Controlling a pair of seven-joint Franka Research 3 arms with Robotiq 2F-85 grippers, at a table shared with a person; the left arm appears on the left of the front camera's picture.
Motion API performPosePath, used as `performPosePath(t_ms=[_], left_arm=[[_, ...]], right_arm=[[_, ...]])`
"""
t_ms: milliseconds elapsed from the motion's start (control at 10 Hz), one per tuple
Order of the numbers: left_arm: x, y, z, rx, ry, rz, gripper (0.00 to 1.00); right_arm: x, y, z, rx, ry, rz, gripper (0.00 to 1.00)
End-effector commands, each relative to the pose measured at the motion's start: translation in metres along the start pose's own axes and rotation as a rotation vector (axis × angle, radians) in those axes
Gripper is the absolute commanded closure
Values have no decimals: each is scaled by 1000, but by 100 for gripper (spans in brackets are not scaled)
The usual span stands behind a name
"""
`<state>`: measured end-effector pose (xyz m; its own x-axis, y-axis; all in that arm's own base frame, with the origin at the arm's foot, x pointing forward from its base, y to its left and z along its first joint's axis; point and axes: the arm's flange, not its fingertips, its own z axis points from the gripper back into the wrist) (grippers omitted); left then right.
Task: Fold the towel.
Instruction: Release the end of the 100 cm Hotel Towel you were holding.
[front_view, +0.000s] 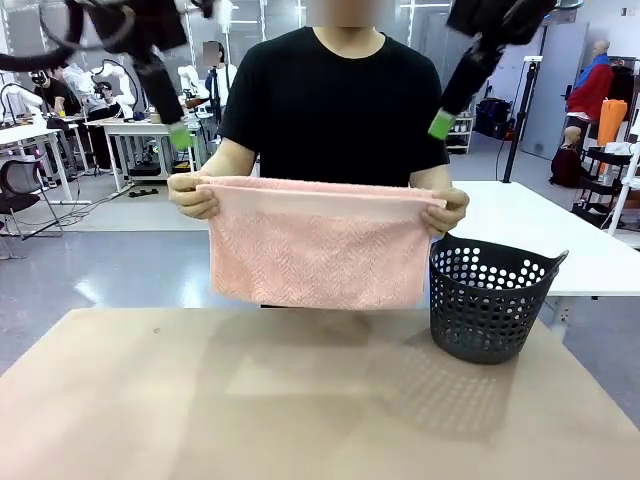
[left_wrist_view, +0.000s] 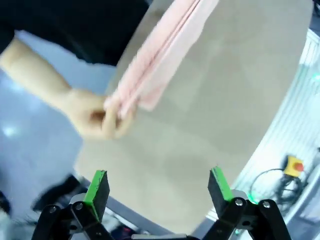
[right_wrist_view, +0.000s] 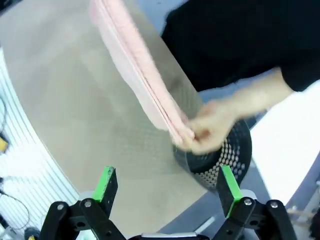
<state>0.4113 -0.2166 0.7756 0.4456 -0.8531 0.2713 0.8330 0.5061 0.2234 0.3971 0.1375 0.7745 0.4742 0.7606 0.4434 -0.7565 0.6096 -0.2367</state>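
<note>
A person at the far side holds the salmon-pink towel (front_view: 315, 250) up by its two top corners, folded over and hanging above the table's far edge. One hand (front_view: 192, 195) pinches its left corner, the other hand (front_view: 447, 210) the right corner. My left gripper (front_view: 180, 135) hangs high above the left corner, apart from the cloth. My right gripper (front_view: 440, 125) hangs high above the right corner. In the left wrist view my left gripper (left_wrist_view: 160, 187) is open and empty, with the towel (left_wrist_view: 160, 50) beyond it. My right gripper (right_wrist_view: 167, 187) is open and empty too, short of the towel (right_wrist_view: 135, 75).
A dark grey perforated basket (front_view: 490, 300) stands at the table's far right, just right of the towel, and shows under the person's hand (right_wrist_view: 210, 130) in the right wrist view. The tan table (front_view: 300, 400) lies bare in front of me.
</note>
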Motion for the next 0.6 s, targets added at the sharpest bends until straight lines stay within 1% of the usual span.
performPosePath(t_ms=[0,200,300,400,500], left_arm=[[-40,-15,22,-21,68,242,0],[-78,-27,32,32,119,380,0],[-86,-28,32,58,112,427,0],[-90,-31,33,64,116,446,0],[-91,-31,31,91,117,446,0]], right_arm=[[-36,3,20,-74,23,-220,0],[-69,-3,35,-157,44,-404,0],[-74,-5,36,-184,49,-427,0],[-77,-5,35,-177,47,-437,0],[-78,-7,29,-155,57,-417,0]])
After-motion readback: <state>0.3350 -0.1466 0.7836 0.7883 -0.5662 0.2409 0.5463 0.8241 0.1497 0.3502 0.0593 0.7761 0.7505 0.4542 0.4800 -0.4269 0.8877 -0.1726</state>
